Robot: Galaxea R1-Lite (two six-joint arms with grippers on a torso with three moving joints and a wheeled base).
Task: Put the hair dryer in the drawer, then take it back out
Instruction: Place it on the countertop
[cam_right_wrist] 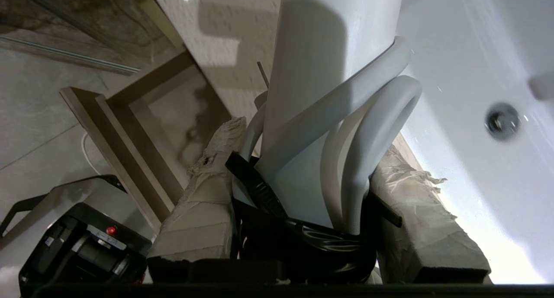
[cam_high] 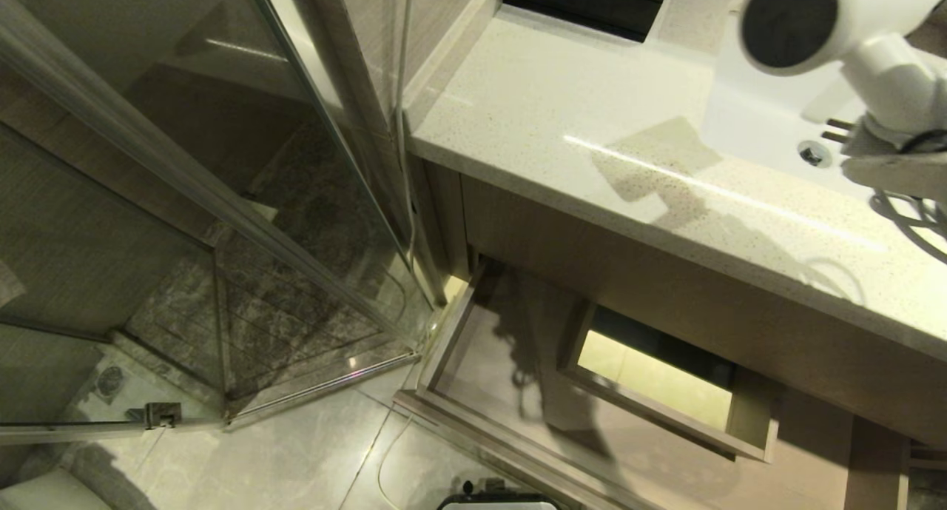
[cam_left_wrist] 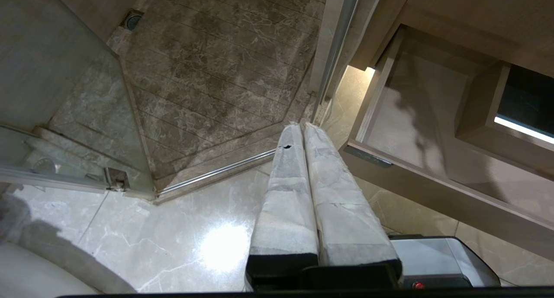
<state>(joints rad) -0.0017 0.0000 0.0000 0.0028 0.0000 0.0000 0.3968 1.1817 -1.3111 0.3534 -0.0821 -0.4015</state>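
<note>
One hair dryer point(cam_high: 828, 36), handle and bundled cord clamped in right tool point(cam_right_wrist: 303, 203), held above tabletop point(cam_high: 562, 125) beside sink point(cam_high: 762, 118); drawer point(cam_high: 503, 391) open below, ready for it. Left tool point(cam_left_wrist: 303, 129) clenched, idle.

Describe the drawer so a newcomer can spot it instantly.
Start at the speckled pale countertop holding the white sink. Directly beneath its front edge, the drawer stands pulled open over the floor tiles. It is shallow light wood, empty, with a boxed rectangular cut-out at its back, unlike the plain panel above.
</note>
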